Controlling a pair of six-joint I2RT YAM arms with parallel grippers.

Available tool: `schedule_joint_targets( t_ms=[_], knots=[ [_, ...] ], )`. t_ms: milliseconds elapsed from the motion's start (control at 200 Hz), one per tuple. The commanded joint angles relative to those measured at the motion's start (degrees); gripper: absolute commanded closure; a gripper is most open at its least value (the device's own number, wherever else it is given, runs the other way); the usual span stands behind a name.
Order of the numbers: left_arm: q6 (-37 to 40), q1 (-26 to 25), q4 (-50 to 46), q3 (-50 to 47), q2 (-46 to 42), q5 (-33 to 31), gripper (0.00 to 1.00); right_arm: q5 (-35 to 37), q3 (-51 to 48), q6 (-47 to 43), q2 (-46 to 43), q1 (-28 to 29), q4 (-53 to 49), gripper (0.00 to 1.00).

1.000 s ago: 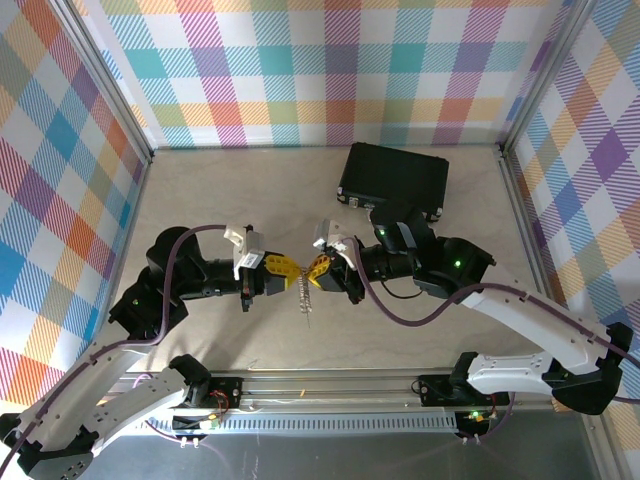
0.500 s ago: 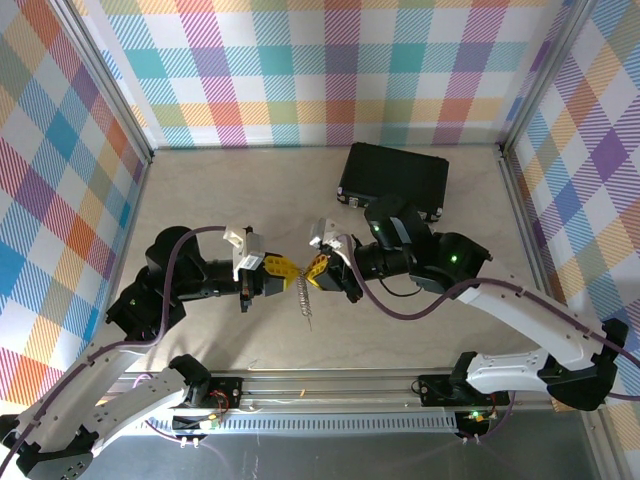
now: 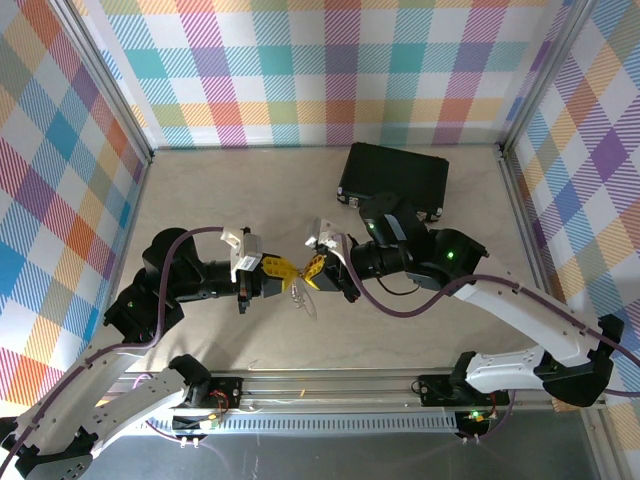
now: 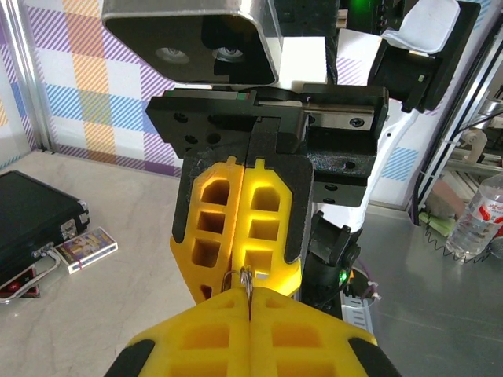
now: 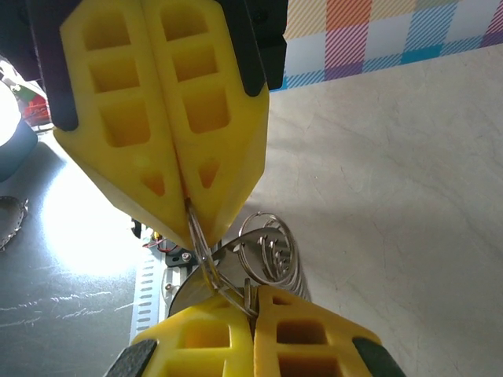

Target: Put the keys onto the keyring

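- The left gripper (image 3: 289,272) is clenched, and its yellow tips pinch one end of the keyring (image 5: 201,250).
- The right gripper (image 3: 309,274) is clenched too. In its own wrist view the same wire runs straight into its fingertips, so we judge that both hold the ring.
- The keyring spans the short gap between the two tips, lifted off the table (image 3: 200,200) near its middle. The keys (image 5: 271,251) hang from the loop just beside the right tips, bunched together.
- We expect the ring to be light, thin and springy. It should be stiff enough to keep its shape, yet ready to twist in a pinch this narrow.
- Smooth metal on the yellow pads (image 5: 196,118) looks slippery to us, and only the very tips bear on the wire.
- The hanging keys are loose and will likely swing and rattle with any wrist turn, tugging at the loop.
- We would grip the wire across its flat coils, away from the split end, so that the opening stays free.
- A key is best taken by its broad head, flat faces between the pads, with the hole left clear.
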Motion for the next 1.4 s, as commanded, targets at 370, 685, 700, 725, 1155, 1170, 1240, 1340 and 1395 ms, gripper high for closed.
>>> schedule_joint_targets(
  t_ms=[370,685,700,725,1155,1170,1240,1340,1395],
  knots=[
    [-0.1,-0.4,1.4,0.4,-1.0,5.6,1.0,-0.6,2.7,-1.3,0.2,0.3,-0.6,1.0],
    [2.6,-0.4,-4.6,2.2,0.0,6.7,1.0,-2.8,3.0,-1.4,0.2,0.3,-1.6,1.0],
    [2.7,-0.4,-4.8,2.2,0.0,6.7,1.0,-2.9,3.0,-1.4,0.1,0.3,-1.5,1.0],
    [2.8,-0.4,-5.1,2.3,0.0,6.9,1.0,-3.0,3.1,-1.4,0.2,0.3,-1.5,1.0],
    [3.3,-0.4,-5.6,3.6,0.2,7.1,1.0,-5.0,5.5,-1.1,1.7,0.3,-4.3,1.0],
    [3.4,-0.4,-5.7,3.6,0.2,7.0,1.0,-5.0,5.5,-1.0,1.6,0.3,-4.4,1.0],
    [3.6,-0.4,-5.7,3.8,0.2,6.6,1.0,-5.9,6.0,-0.4,2.0,0.3,-4.8,1.0],
    [4.3,-0.4,-6.5,4.2,0.3,5.9,1.0,-5.9,7.0,0.5,2.7,0.3,-5.9,1.0],
    [4.8,-0.4,-7.1,4.3,0.3,5.4,1.0,-6.1,7.4,0.8,3.0,0.3,-6.2,1.0]
  ],
)
